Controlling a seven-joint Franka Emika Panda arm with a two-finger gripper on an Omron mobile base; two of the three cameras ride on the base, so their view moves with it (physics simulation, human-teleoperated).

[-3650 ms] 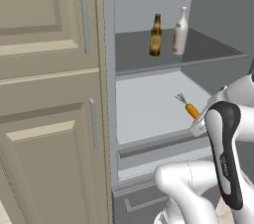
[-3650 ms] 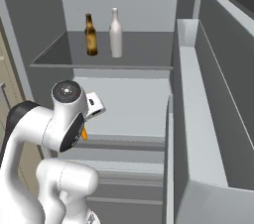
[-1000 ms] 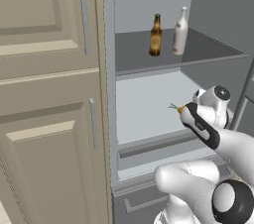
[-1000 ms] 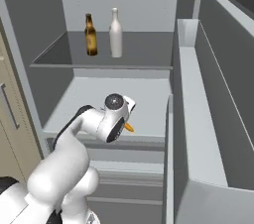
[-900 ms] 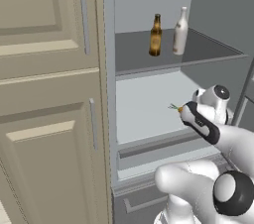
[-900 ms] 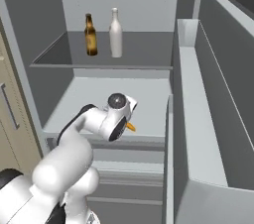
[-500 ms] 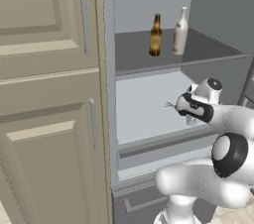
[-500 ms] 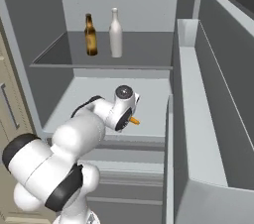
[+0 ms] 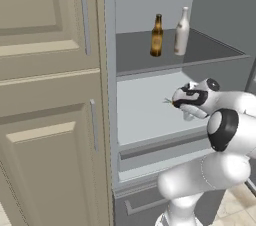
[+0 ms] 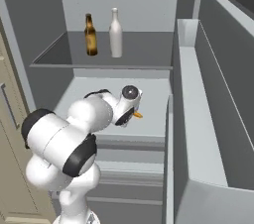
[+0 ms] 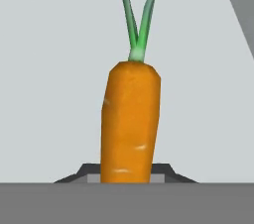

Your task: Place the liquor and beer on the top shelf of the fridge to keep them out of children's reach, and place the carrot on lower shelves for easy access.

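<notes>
The beer (image 9: 157, 36) (image 10: 90, 35) and the liquor (image 9: 182, 32) (image 10: 115, 33) stand upright side by side on the dark top shelf (image 9: 135, 52) (image 10: 146, 49) of the open fridge (image 9: 220, 15). My gripper (image 9: 176, 103) (image 10: 135, 114) (image 11: 127, 176) is inside the fridge, just above the pale lower shelf (image 9: 142, 117) (image 10: 154, 101). It is shut on the carrot (image 11: 130, 124) (image 10: 138, 115), whose thinner part sits between the fingers and whose green stem (image 9: 167, 102) points away from the hand. I cannot tell if the carrot touches the shelf.
Beige panelled cabinets (image 9: 45, 95) stand left of the fridge. The open fridge door (image 10: 203, 119) with its bins juts out on the right. A drawer front (image 9: 160, 145) lies under the lower shelf. My white arm (image 10: 64, 139) fills the front of the opening.
The arm has reached further into the fridge, carrying the carrot leftward and inward over the lower shelf. The bottles have not moved.
</notes>
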